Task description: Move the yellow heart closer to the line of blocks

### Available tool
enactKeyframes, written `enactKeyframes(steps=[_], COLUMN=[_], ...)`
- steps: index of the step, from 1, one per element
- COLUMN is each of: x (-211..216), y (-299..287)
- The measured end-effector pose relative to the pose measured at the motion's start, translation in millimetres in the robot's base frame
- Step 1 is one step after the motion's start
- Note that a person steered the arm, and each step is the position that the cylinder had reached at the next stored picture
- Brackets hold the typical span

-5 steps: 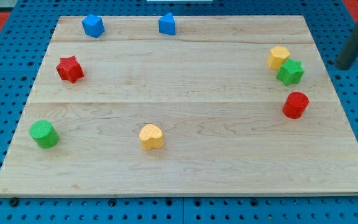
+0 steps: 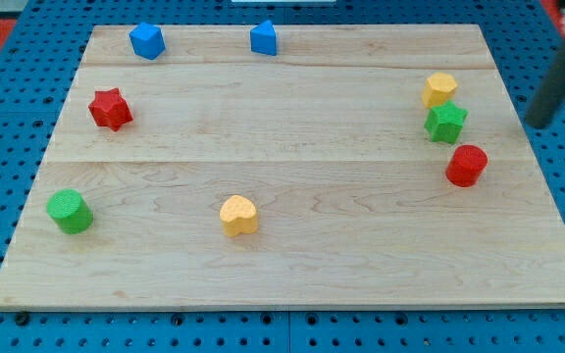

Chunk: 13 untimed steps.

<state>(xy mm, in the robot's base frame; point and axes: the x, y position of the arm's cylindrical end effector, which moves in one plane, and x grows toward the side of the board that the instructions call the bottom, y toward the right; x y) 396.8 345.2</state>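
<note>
The yellow heart [image 2: 238,215] lies at the lower middle of the wooden board [image 2: 292,265]. A line of three blocks runs down the view's right side: a yellow hexagon [image 2: 439,89], a green star [image 2: 445,123] and a red cylinder [image 2: 467,165]. My tip [image 2: 537,124] is off the board's right edge, over the blue pegboard, to the right of the green star and far from the yellow heart.
Two blue blocks [image 2: 146,41] [image 2: 264,38] sit near the top edge. A red star [image 2: 110,108] is at the left and a green cylinder [image 2: 70,211] at the lower left.
The green star has shifted left and slightly down, away from the yellow hexagon and into line. My tip has moved down a little at the right edge.
</note>
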Motion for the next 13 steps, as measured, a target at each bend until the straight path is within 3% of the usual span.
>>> enactKeyframes(steps=[1, 2, 3, 5, 6, 8, 9, 10, 11, 12, 13], x=[34.3, 147.2, 207.1, 207.2, 170.8, 156.8, 117.6, 110.0, 123.5, 139.9, 161.2], y=[-1.7, -32.1, -87.3, -308.9, -346.2, -451.4, -428.2, -341.3, -279.3, -326.2, -265.6])
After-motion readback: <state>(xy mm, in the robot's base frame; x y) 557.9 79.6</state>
